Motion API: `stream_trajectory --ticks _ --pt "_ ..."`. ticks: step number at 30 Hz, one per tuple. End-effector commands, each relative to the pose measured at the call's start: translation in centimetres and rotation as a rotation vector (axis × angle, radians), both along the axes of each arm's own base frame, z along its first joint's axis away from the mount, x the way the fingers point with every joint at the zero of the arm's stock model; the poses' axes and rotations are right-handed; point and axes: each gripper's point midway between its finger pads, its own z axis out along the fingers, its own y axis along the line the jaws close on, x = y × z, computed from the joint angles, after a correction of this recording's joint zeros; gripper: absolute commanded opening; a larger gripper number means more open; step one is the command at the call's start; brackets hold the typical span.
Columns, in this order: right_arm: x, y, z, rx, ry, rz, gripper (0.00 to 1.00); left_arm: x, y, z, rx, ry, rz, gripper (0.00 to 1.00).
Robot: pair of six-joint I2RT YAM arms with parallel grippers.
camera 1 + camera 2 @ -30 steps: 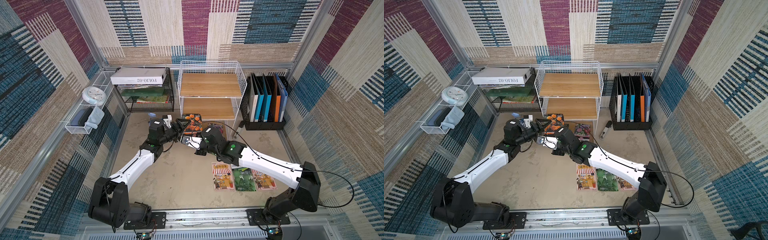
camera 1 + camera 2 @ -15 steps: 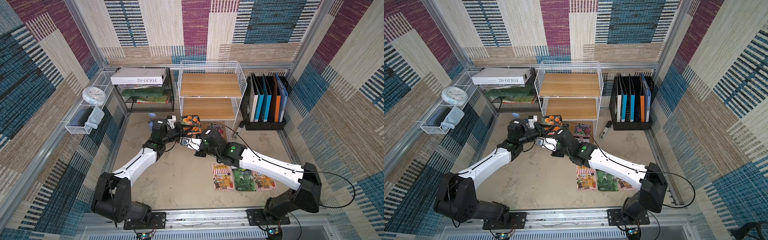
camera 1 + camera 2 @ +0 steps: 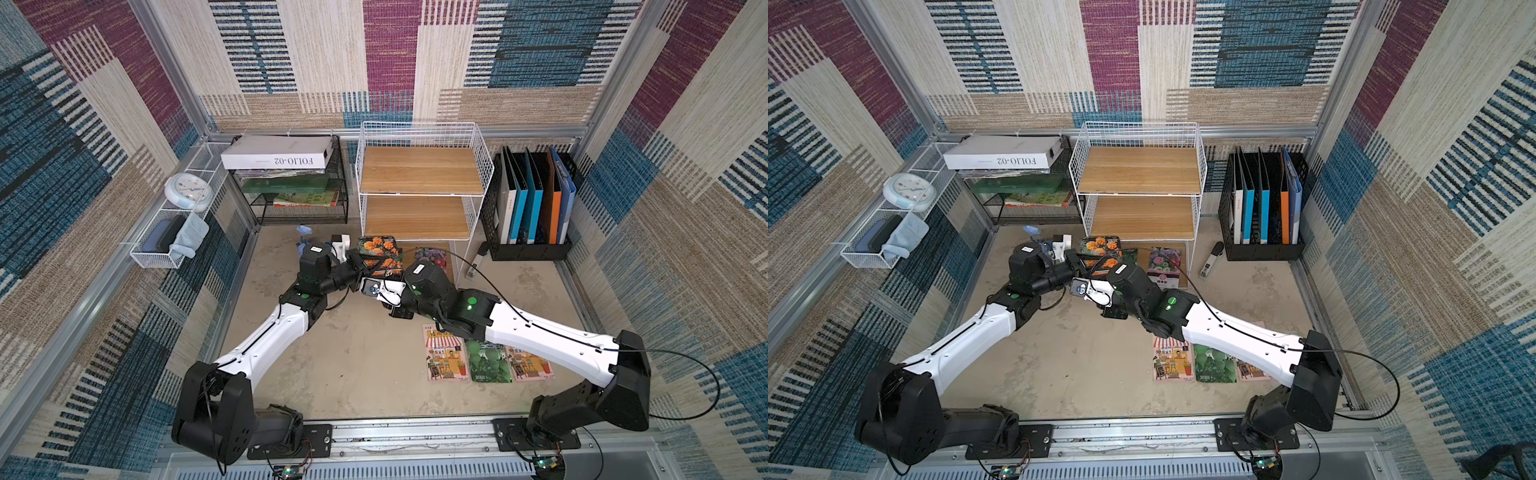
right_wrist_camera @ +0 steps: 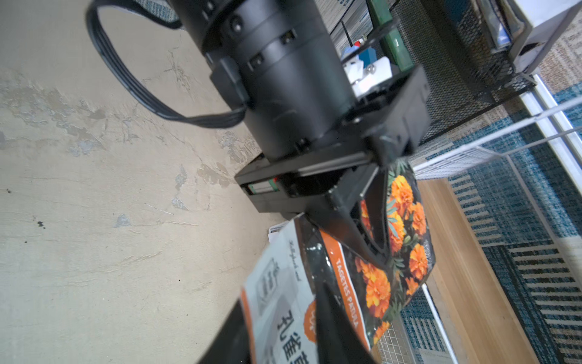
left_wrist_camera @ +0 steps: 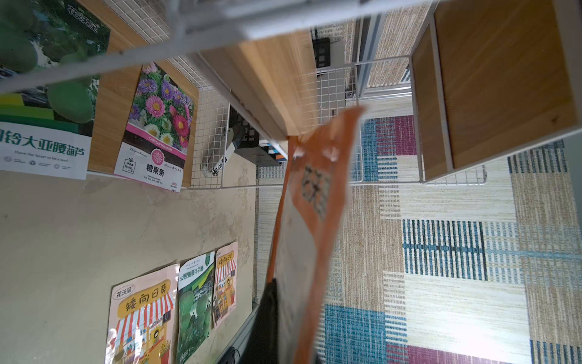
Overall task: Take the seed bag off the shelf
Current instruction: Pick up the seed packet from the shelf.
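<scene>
Nearest the front, three flat seed packets (image 3: 486,361) are laid side by side on the blotchy beige floor (image 3: 353,365). Further in, the seed bag (image 4: 412,220) is held up in the air, low down at the left front corner of the shelf (image 3: 419,170). It is pinched tight by the left gripper (image 4: 376,249). This pinch is shown clearly only in the right wrist view, where shiny plastic and orange flowers are seen. The fingers of the right gripper (image 4: 280,309) are spread apart around the bag's white end, not squeezed. In the left wrist view only the bag's blurry orange-and-white back is shown. There a green packet (image 5: 47,78) and a purple-flower packet (image 5: 157,119) are also seen lying flat on the lowest board. The green one is mostly hidden in both top views. The shelf is made of thin white wire squares and smooth pale wooden boards.
</scene>
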Motion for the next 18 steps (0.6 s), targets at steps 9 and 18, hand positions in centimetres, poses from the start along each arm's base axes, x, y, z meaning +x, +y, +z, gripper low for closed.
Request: stream_trajectory --ticks 9,18 --pt "-2.7 -5.4 1.5 0.103 0.099 -0.122 0.86 -4.6 0.6 -2.5 0.119 -0.050 -0.106 0.00" --pt "-4.7 -8.0 2.1 0.228 0.227 -0.180 1.00 -9.1 0.2 -7.8 0.175 -0.057 -0.197 0.00"
